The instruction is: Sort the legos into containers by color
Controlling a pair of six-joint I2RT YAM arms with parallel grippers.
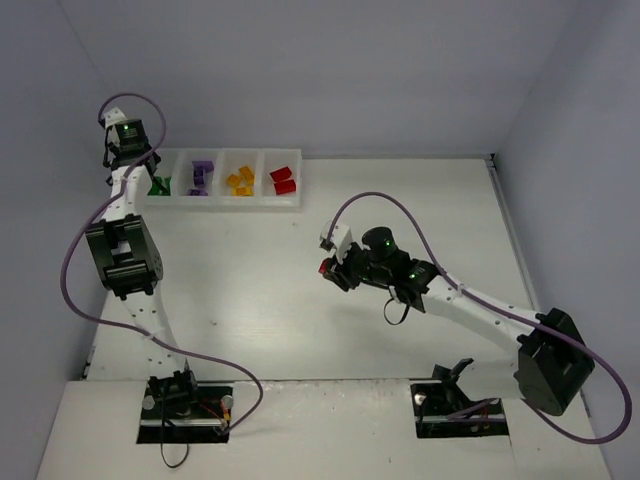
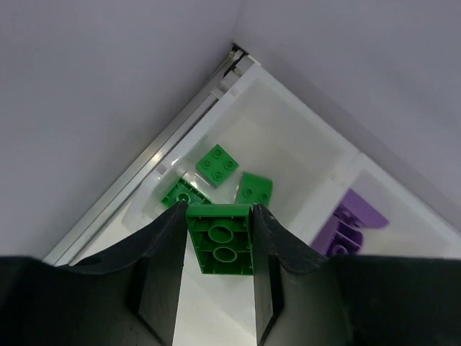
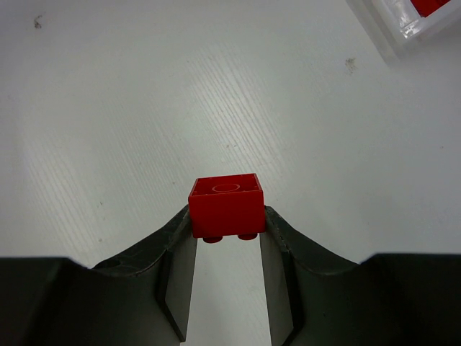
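Note:
The white tray (image 1: 222, 201) stands at the back left with four compartments: green bricks (image 1: 159, 186), purple bricks (image 1: 202, 177), orange-yellow bricks (image 1: 240, 181) and red bricks (image 1: 284, 180). My left gripper (image 2: 219, 216) is shut on a green brick (image 2: 220, 239), held above the green compartment, where three green bricks (image 2: 217, 165) lie. My right gripper (image 3: 227, 225) is shut on a red brick (image 3: 226, 205), studs down, above the bare table; it shows in the top view (image 1: 325, 267), in front and right of the tray.
Grey walls stand close behind and left of the tray (image 2: 310, 140). Purple bricks (image 2: 353, 223) lie in the neighbouring compartment. A tray corner (image 3: 403, 25) shows at the upper right of the right wrist view. The white table (image 1: 240, 290) lies between the arms.

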